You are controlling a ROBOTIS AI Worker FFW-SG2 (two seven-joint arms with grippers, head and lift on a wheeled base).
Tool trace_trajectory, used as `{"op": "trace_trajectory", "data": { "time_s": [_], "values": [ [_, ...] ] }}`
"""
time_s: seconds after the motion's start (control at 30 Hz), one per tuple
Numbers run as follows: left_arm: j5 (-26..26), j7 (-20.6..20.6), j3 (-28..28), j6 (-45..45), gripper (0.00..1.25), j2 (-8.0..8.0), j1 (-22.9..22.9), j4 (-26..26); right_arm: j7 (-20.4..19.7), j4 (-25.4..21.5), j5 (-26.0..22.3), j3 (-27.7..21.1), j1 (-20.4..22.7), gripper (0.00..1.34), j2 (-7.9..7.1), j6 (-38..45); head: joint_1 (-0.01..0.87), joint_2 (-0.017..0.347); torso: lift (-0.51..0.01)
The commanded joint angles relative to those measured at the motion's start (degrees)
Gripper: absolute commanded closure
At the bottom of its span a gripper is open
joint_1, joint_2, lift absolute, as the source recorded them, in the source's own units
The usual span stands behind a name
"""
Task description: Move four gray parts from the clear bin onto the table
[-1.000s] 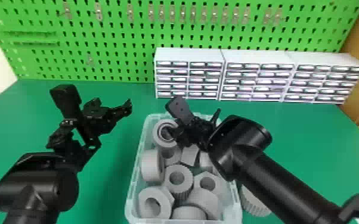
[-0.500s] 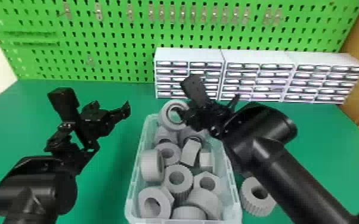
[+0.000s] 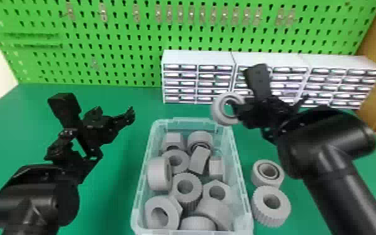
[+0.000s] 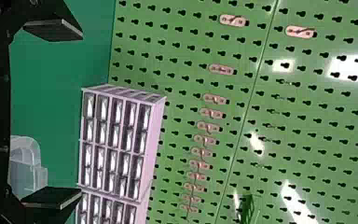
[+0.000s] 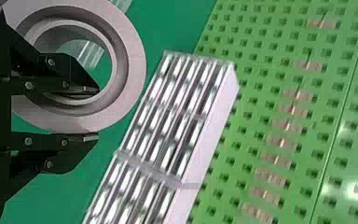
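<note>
Held gray part waits beyond the clear bin; its drop lies to the right and nearer

The gray ring [image 3: 217,110] is in the right pincer [image 5: 95,113], above and past the far right corner of the clear bin [image 3: 241,175]. One finger passes through the hole and the other closes on the outer wall, so the grasp takes the ring by one side. The ring hangs on the bin-facing side of the pincer, roughly on edge, the axis of its hole running more level than upright.

Two parts lie on the surface [image 3: 115,200] to the right of the bin: a smooth ring [image 3: 259,182] and, just nearer the robot, a ribbed ring [image 3: 270,219]. The likely next move is down to the surface near that pair, with the held ring kept outside the bin's right wall. Turning the hole upward before release would probably stop it rolling. It would make three, leaving one to fetch.

The right arm [image 3: 343,175] is much the closer. It slants forward from the right of the bin, its wrist bent inward. The left pincer [image 4: 81,113] is parked, empty and spread wide, left of the bin.
</note>
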Motion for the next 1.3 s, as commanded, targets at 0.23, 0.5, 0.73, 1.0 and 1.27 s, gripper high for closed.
{"op": "trace_trajectory", "data": {
  "time_s": [0.23, 0.5, 0.73, 1.0, 1.27],
  "values": [
    [0.24, -0.19, 0.03, 0.00, 0.11, 0.00, 0.00, -0.09, -3.15, -7.45, 1.91, -15.72, 7.09, 1.27, 0.71, 12.83, 0.678, 0.034, -0.050],
    [0.42, -0.28, 0.03, 0.00, 0.11, 0.00, 0.00, -0.09, -3.32, -8.95, 2.88, -23.37, 11.31, 1.27, 1.59, 17.23, 0.678, 0.034, -0.050],
    [0.42, -0.28, -0.41, 0.00, 0.11, 0.00, -0.44, 0.00, -3.59, -7.45, 4.28, -24.34, 12.89, 1.27, 3.08, 18.98, 0.678, 0.034, -0.050],
    [0.42, -0.28, -0.94, 0.00, 0.11, -0.09, -0.53, 0.00, -3.85, -5.17, 5.51, -25.92, 13.77, 1.27, 3.70, 21.36, 0.678, 0.034, -0.050],
    [0.42, -0.36, -1.11, 0.00, 0.11, -0.09, -0.53, 0.00, -3.85, -2.44, 6.22, -26.97, 14.47, 1.27, 4.05, 21.97, 0.678, 0.034, -0.050]
  ]
}}
